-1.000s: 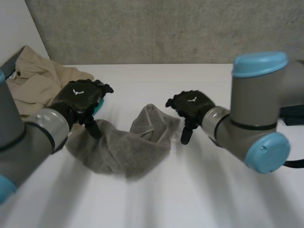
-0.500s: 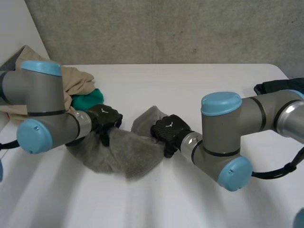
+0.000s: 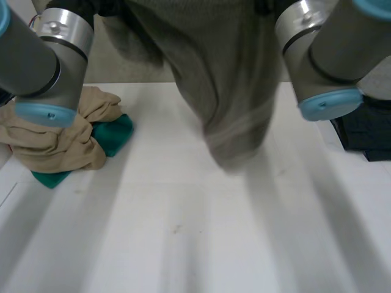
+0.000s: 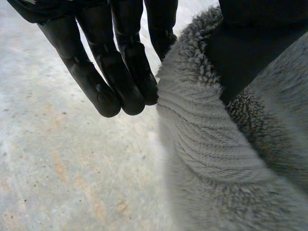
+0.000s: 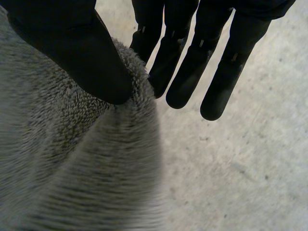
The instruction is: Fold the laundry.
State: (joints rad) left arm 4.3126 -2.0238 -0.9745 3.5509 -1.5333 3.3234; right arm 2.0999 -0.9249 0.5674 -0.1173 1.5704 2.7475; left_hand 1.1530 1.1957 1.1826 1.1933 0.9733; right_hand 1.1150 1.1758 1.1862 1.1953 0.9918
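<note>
Hanging above the white table (image 3: 183,244), down the upper middle of the frame: grey towel (image 3: 229,91). Pinched at its edge by left hand (image 4: 110,62), thumb against straight fingers pressed together. Pinched likewise by right hand (image 5: 192,62), fingers slightly spread. At middle left, heaped beige garment (image 3: 61,137) over green cloth (image 3: 113,134).

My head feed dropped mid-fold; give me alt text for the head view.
A grey towel hangs between the two raised arms over the white table. A beige garment on a green cloth lies at the left, a dark item at the right edge.
</note>
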